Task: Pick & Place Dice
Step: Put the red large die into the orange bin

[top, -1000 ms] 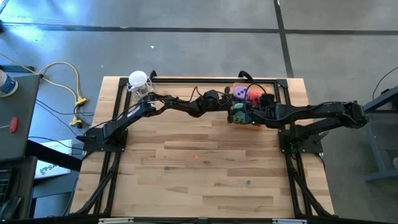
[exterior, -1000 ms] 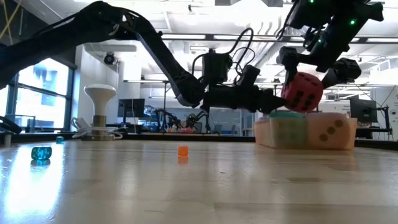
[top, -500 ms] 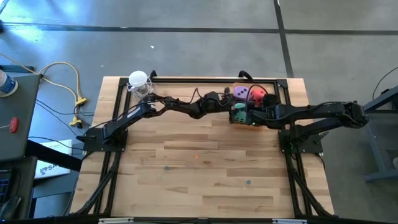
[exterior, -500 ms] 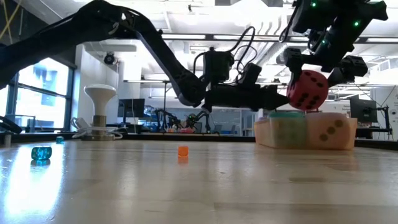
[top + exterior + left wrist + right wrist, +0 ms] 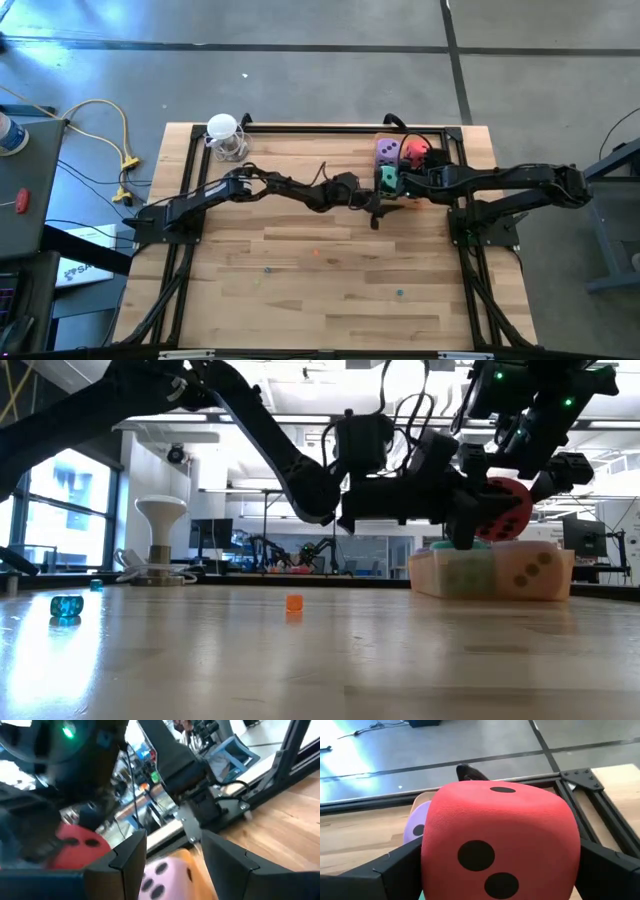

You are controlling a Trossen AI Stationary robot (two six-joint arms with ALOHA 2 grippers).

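Two dice visible in translucent bin (image 5: pixel 556 585); right claw (image 5: pixel 500 870) grips red die (image 5: pixel 500 840); left claw (image 5: pixel 172 855) half-open, empty.

Red die (image 5: pixel 502 840) with black pips, purple die (image 5: pixel 387 149), mint die (image 5: pixel 388 179).

A: What's hidden on the counter (image 5: pixel 300 230)?
B: Left end effector (image 5: pixel 465 540) covers the red die (image 5: pixel 508 508)'s 9 o'clock side; pink die (image 5: pixel 162 875) is cut off, blurred.

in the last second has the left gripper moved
Yes. In the high view the left gripper has pulled back from beside the purple die at the table's far edge, toward the table's middle, now on the near side of the mint green die.
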